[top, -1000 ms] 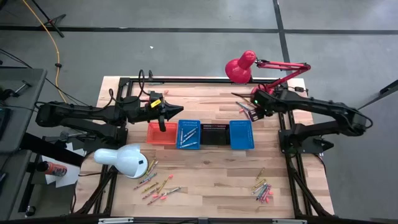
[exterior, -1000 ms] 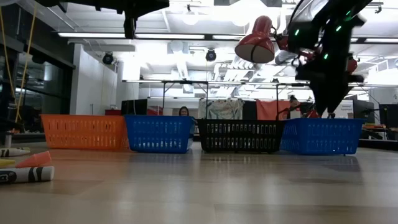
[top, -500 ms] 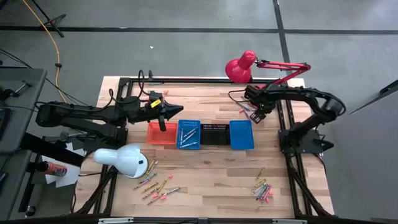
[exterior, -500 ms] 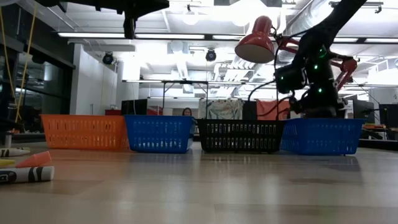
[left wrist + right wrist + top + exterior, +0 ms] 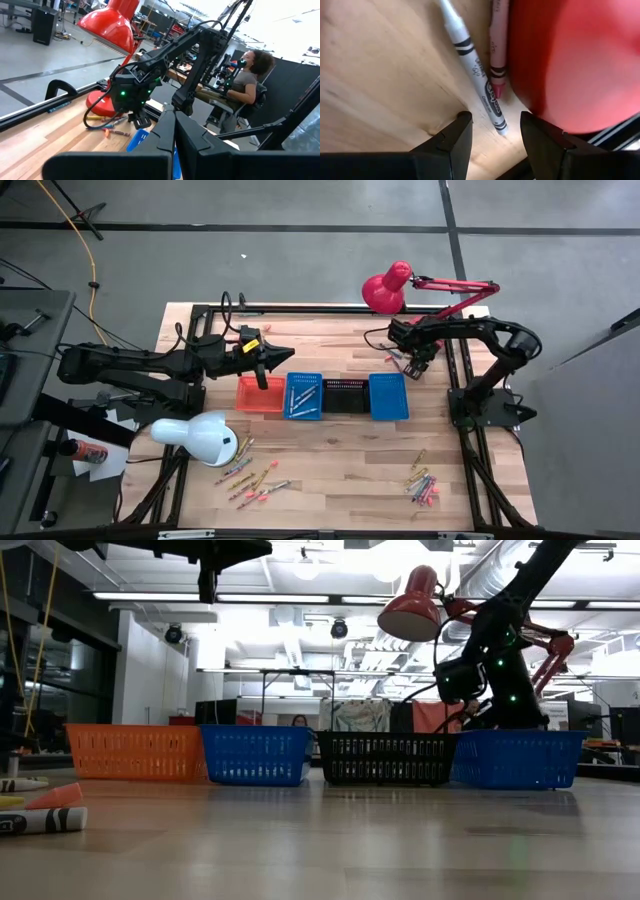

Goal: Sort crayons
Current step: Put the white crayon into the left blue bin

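Crayons (image 5: 250,477) lie in a loose heap at the desk's (image 5: 340,480) front left, more (image 5: 423,485) at front right. The left gripper (image 5: 262,384) hovers above the orange basket (image 5: 259,396), fingers pressed together. The right gripper (image 5: 492,131) (fingers spread) hangs over a white crayon (image 5: 475,62) beside the red lamp base (image 5: 570,60).

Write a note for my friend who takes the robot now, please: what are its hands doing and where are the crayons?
Left hand: shut, empty, hanging above the orange basket.
Right hand: open, low over the table by the red lamp's base, fingers either side of a white crayon; a pink crayon lies beside it.
Done: some crayons lie in the left blue basket.
Left: the loose crayons at the near left, the pile at the near right, and those by the lamp. The black basket and right blue basket look empty.
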### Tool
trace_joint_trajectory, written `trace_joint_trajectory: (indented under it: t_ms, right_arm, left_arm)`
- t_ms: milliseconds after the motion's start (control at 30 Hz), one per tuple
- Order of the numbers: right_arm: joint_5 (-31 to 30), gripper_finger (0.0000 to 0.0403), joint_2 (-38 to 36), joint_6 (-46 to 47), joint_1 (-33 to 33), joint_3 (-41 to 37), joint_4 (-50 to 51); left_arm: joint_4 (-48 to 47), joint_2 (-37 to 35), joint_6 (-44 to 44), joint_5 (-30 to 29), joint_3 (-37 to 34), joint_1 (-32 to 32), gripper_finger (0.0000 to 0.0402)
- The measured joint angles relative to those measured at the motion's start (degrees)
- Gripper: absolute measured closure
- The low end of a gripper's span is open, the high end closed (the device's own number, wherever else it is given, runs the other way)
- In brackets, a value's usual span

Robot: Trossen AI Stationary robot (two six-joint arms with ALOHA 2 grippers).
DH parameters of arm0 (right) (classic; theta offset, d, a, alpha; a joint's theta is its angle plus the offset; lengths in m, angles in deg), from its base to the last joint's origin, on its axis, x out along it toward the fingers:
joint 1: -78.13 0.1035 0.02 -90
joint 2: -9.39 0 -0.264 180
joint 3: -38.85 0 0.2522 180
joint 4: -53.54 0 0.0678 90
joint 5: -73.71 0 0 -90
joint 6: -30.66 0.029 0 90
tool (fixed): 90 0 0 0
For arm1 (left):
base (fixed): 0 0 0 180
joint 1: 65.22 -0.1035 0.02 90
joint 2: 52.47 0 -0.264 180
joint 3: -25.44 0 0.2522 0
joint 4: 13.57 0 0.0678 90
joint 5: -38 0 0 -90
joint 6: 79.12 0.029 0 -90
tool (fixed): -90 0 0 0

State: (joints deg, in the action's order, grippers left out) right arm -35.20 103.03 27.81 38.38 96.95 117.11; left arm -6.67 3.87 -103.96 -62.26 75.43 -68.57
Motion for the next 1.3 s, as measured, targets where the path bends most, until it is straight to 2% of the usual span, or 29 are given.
trace_joint_trajectory:
  t_ms: [267,400,833,1300]
  right_arm:
    - [3.93,0.0238,0.04,-12.96,-0.16,-0.07,-0.68]
    - [6.22,0.0250,0.07,-15.67,-0.17,-0.04,-0.35]
    - [10.33,0.0382,0.15,-12.14,-0.04,-0.08,3.41]
    - [16.40,0.0401,-3.22,-9.36,0.76,-0.59,10.27]
  left_arm:
    - [0.01,0.00,-0.02,-0.01,0.00,0.00,0.0401]
    - [0.01,0.00,-0.02,0.00,0.00,0.00,0.0401]
    - [0.01,0.00,0.00,0.00,0.00,0.00,0.0401]
    - [-0.01,0.00,2.50,0.00,0.00,-0.02,0.0401]
